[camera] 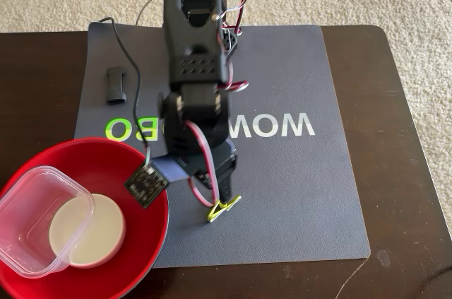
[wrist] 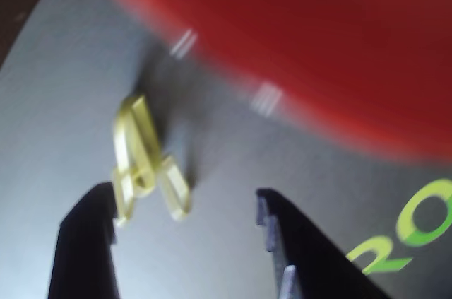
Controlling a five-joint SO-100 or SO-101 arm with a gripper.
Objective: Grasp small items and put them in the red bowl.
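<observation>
The step in hand looks like the pickup of the yellow-green clothespin point(wrist: 145, 161), which lies on the grey mat point(camera: 296, 193) just beside the red bowl point(camera: 145, 260); in the wrist view the tool point(wrist: 187, 225) is spread, with the pin lying against the left finger and the right finger well apart from it, nothing pinched yet. In the fixed view the tool point(camera: 224, 203) sits right over the clothespin point(camera: 223, 208), near the mat's front edge. To do this well, I would judge that the tool should shift slightly left in the wrist view so the pin sits midway between the fingers, then drop until the tips touch the mat before closing, since so thin and light a thing may skate away or flip if only 1 finger pushes it. The wrist view is blurred, so the pin's exact lie is hard to read. A lift clear of the bowl's rim should come before the swing across. Already in the bowl are 2 items, the small white bowl point(camera: 88, 230) and the clear plastic tub point(camera: 39, 218), the tub overlapping the white bowl; the black ribbed bar point(camera: 116, 85) lies on the mat's far left, well apart. The mat on the dark wooden surface point(camera: 402, 129) carries upside-down lettering, white then green, reading roughly "WOWROBO" though the arm hides the middle; the wrist view catches green strokes of it point(wrist: 417, 232).
</observation>
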